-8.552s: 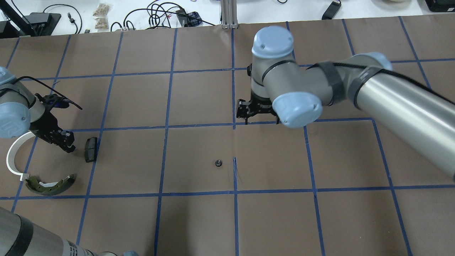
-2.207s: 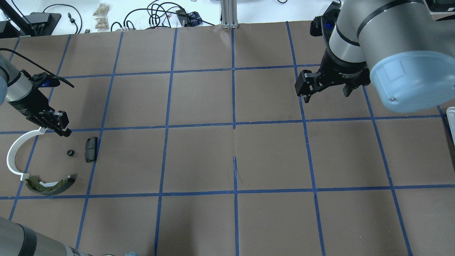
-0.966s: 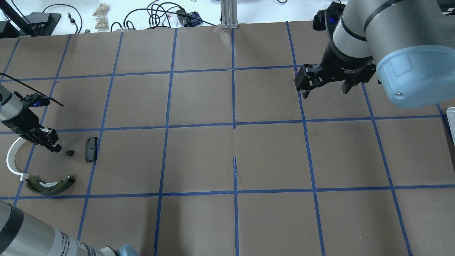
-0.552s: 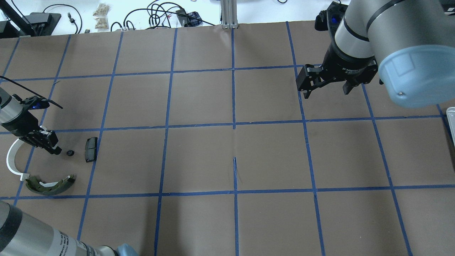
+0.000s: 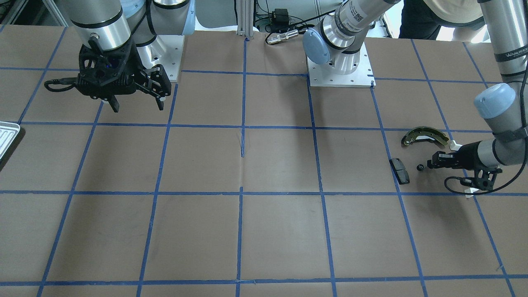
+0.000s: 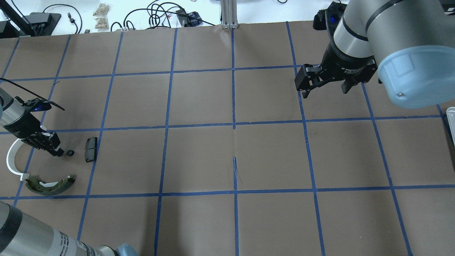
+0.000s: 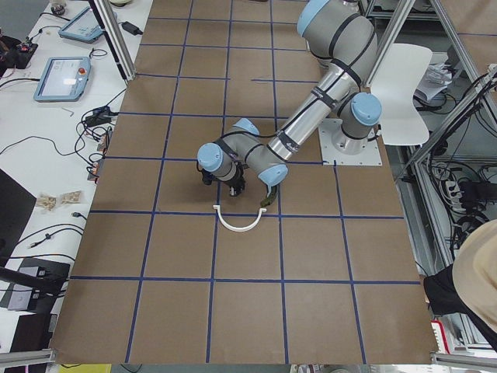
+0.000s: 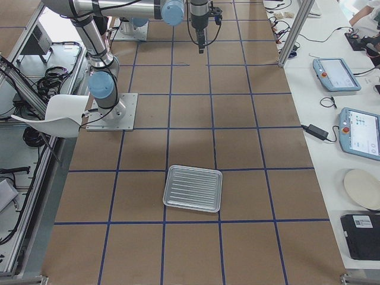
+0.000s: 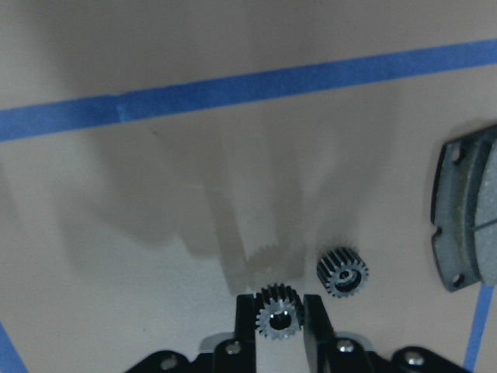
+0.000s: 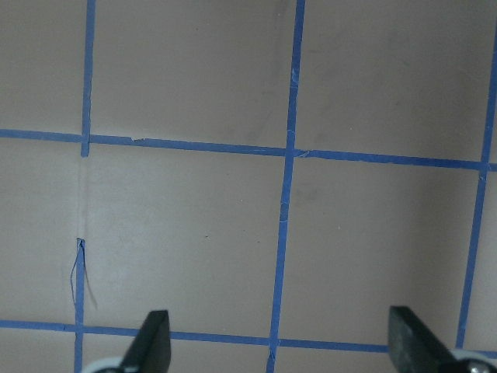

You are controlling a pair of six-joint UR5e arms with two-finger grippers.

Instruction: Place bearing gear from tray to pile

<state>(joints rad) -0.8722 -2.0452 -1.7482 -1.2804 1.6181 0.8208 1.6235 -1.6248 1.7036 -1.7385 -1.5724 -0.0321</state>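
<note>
Left pincer (image 6: 57, 152) seems clamped on bearing gear (image 9: 279, 318), low beside pile (image 6: 91, 149) for release; right pincer (image 6: 325, 91) gapes idle.

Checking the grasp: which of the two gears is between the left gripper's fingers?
The lower gear, clamped in the left gripper; the other gear lies loose beside the brake pad.
</note>
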